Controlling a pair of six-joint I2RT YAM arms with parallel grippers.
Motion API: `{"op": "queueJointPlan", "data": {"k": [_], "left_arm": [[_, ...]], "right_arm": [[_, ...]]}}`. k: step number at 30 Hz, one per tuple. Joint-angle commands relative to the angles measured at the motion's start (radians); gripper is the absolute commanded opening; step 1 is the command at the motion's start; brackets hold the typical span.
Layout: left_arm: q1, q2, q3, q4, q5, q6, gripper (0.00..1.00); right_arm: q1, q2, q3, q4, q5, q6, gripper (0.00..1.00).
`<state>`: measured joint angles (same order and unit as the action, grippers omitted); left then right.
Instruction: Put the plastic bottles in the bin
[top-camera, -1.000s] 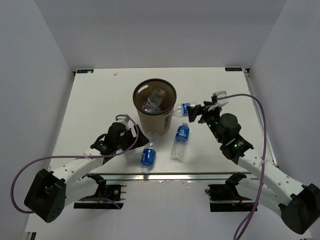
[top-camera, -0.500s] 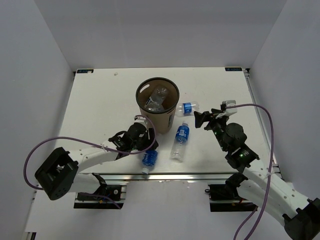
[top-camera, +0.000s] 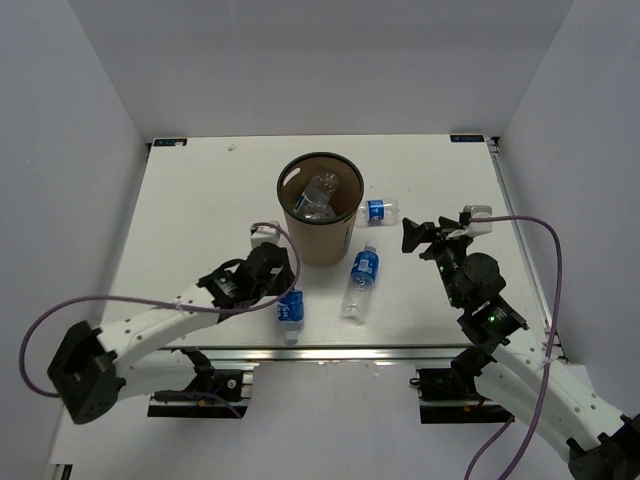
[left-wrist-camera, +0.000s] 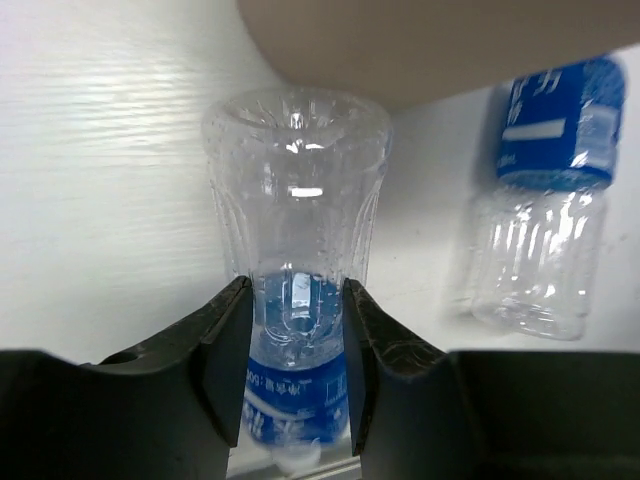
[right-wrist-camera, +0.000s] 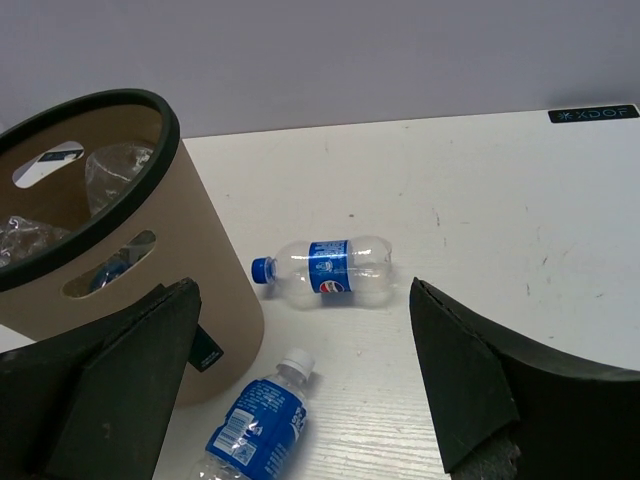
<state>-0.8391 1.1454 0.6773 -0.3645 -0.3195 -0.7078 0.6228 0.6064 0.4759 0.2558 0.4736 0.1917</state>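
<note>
The bin (top-camera: 322, 245) stands upright about the middle of the desk (top-camera: 200, 200), slightly toward the far edge, brown with a dark rim. Crumpled clear bottles (top-camera: 318, 192) lie inside it; how many, I cannot tell.

Three more bottles are out on the desk. The nearest bottle (top-camera: 291, 310) is held tilted, its base off the desk, just left of the bin's foot, close to the near edge. Its cap points at that edge and its clear base points toward the bin. The left end effector (top-camera: 284, 293) is pinching this bottle. In the left wrist view the two black fingers (left-wrist-camera: 225, 350) press on either side of it, just above the blue label. The bottle's base sits right below the bin wall; whether they touch I cannot tell.

The middle bottle (top-camera: 361, 280) lies to the right of the bin's foot, blue label up, with its white cap pointing toward the far edge. It is free of both arms.

The far bottle (top-camera: 378, 210) lies on its side just beside the bin on the right, toward the far right of the desk. Its blue cap faces the bin.

The right end effector (top-camera: 412, 236) hovers right of the bin, near the far bottle but apart from it. Its fingers are spread wide and hold nothing.
</note>
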Motion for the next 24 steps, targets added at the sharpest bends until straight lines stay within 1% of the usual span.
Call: {"op": "queueJointPlan", "data": {"k": [1,2,3,4,6,7,8,10,11,12,13,14,15,16,17,18,19,20,21,22,23,24], "left_arm": [[-0.003,-0.159,0.088,-0.174,-0.170,-0.058,0.33],[-0.003,-0.185,0.105,-0.207,-0.196,-0.083,0.33],[-0.003,-0.208,0.125,-0.273,-0.260,-0.102,0.30],[-0.005,-0.251,0.148,-0.302,-0.294,-0.119,0.28],[-0.003,-0.285,0.223,-0.359,-0.354,-0.137,0.28],[-0.003,-0.305,0.252,-0.367,-0.409,-0.134,0.28],[-0.005,-0.311,0.308,-0.367,-0.433,-0.118,0.28],[-0.003,-0.314,0.367,-0.317,-0.479,-0.072,0.27],[-0.003,-0.302,0.401,-0.294,-0.492,-0.021,0.27],[-0.003,-0.291,0.474,-0.247,-0.503,0.010,0.27],[-0.003,-0.277,0.510,-0.214,-0.516,0.043,0.26],[-0.003,-0.245,0.566,-0.124,-0.533,0.130,0.24],[-0.003,-0.221,0.599,-0.075,-0.544,0.177,0.22],[-0.005,-0.189,0.635,-0.032,-0.546,0.282,0.22],[-0.005,-0.150,0.681,-0.001,-0.543,0.325,0.22],[-0.003,-0.004,0.849,0.022,-0.549,0.409,0.20],[-0.003,-0.003,0.851,0.022,-0.543,0.410,0.19],[-0.005,0.092,0.948,0.035,-0.532,0.439,0.19],[-0.003,0.138,0.990,0.039,-0.524,0.483,0.19],[-0.003,0.181,1.028,0.041,-0.515,0.505,0.19],[-0.005,0.262,1.062,0.030,-0.515,0.521,0.19],[-0.003,0.296,1.108,0.030,-0.520,0.548,0.19]], "right_arm": [[-0.005,-0.017,-0.008,0.017,0.036,0.009,0.89],[-0.005,-0.019,-0.007,0.017,0.036,0.012,0.89],[-0.006,-0.020,-0.006,0.014,0.036,0.011,0.89],[-0.006,-0.022,-0.005,0.014,0.034,0.011,0.89],[-0.006,-0.025,-0.003,0.014,0.033,0.012,0.89],[-0.006,-0.026,-0.005,0.011,0.033,0.014,0.89],[-0.006,-0.030,-0.005,0.011,0.031,0.014,0.89],[-0.008,-0.031,-0.003,0.011,0.030,0.017,0.89],[-0.008,-0.034,-0.002,0.010,0.028,0.017,0.89],[-0.008,-0.034,-0.002,0.010,0.030,0.018,0.89],[-0.009,-0.034,0.000,0.008,0.028,0.017,0.89],[-0.008,-0.037,0.003,0.004,0.026,0.017,0.89],[-0.009,-0.039,0.003,0.005,0.026,0.017,0.89],[-0.009,-0.039,0.003,0.005,0.028,0.014,0.89],[-0.008,-0.042,0.003,0.005,0.028,0.014,0.89],[-0.009,-0.040,0.003,0.005,0.036,0.008,0.89],[-0.009,-0.040,0.003,0.003,0.036,0.008,0.89],[-0.008,-0.039,0.003,0.000,0.040,0.006,0.89],[-0.008,-0.042,0.003,-0.001,0.055,0.002,0.89],[-0.008,-0.042,0.003,-0.004,0.062,0.000,0.89],[-0.009,-0.043,0.003,-0.009,0.066,-0.001,0.89],[-0.009,-0.049,0.003,-0.012,0.079,-0.003,0.89]]}}
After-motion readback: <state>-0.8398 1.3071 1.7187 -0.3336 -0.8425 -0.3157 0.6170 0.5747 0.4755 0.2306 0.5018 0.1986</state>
